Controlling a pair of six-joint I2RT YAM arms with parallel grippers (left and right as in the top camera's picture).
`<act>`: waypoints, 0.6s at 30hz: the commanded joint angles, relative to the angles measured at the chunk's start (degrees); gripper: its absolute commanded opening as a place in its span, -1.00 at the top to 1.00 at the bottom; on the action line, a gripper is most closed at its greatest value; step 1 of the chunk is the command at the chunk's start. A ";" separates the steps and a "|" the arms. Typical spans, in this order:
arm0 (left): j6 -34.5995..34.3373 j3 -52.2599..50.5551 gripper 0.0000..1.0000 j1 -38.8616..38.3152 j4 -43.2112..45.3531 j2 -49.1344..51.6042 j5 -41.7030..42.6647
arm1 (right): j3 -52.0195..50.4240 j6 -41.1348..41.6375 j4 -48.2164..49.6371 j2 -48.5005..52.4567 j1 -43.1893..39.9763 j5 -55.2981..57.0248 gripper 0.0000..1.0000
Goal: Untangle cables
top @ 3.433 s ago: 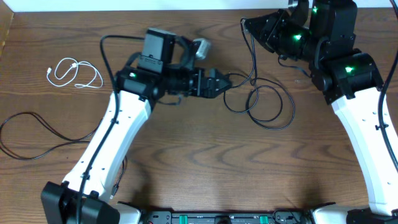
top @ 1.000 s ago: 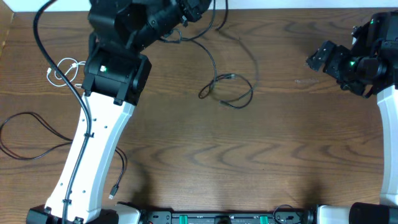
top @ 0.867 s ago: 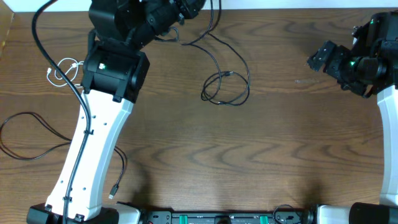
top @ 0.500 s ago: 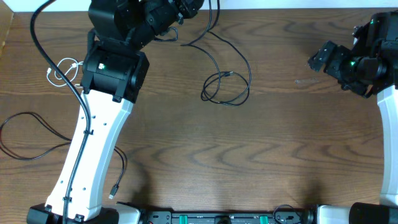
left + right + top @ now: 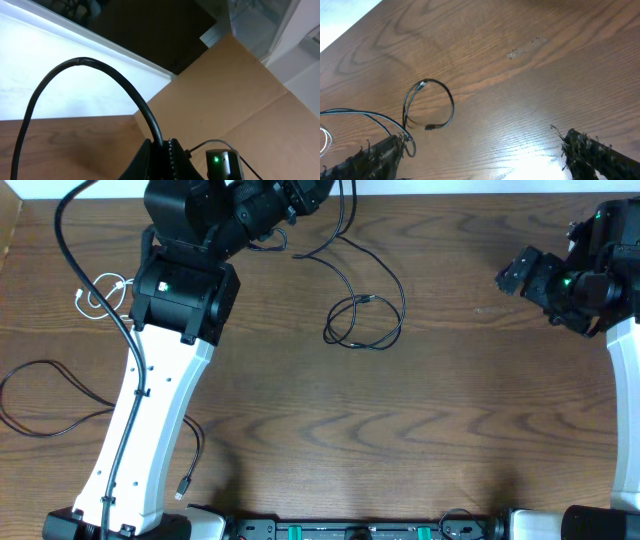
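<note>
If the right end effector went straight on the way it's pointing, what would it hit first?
Probably the bare table: the open right end effector angles down at the wood. The looped black cable lies off to one side of that line, though depth is unclear.

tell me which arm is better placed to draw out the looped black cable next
Left, probably. The left tool is already shut on the black cable, which trails into the loop. The right tool is open, holds nothing and sits off to the side.
</note>
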 commanded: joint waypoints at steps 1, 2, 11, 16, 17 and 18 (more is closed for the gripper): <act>0.15 0.44 0.85 0.22 0.15 -0.46 1.01 | 0.07 -1.01 -0.20 0.07 -0.24 0.39 -0.98; 0.15 0.44 0.85 0.22 0.15 -0.46 0.98 | 0.07 -1.01 -0.20 0.07 -0.24 0.39 -0.98; 0.15 0.44 0.85 0.20 -0.07 -0.46 1.14 | 0.07 -1.01 -0.17 0.07 -0.24 0.42 -0.98; 0.17 0.44 0.85 0.20 -0.33 -0.44 1.11 | 0.07 -1.01 -0.20 0.07 -0.24 0.39 -0.98; 0.17 0.44 0.85 0.20 -0.52 -0.44 1.14 | 0.07 -1.01 -0.20 0.07 -0.24 0.39 -0.98; 0.17 0.44 0.85 0.20 -0.85 -0.44 1.14 | 0.07 -1.01 -0.17 0.07 -0.24 0.39 -0.98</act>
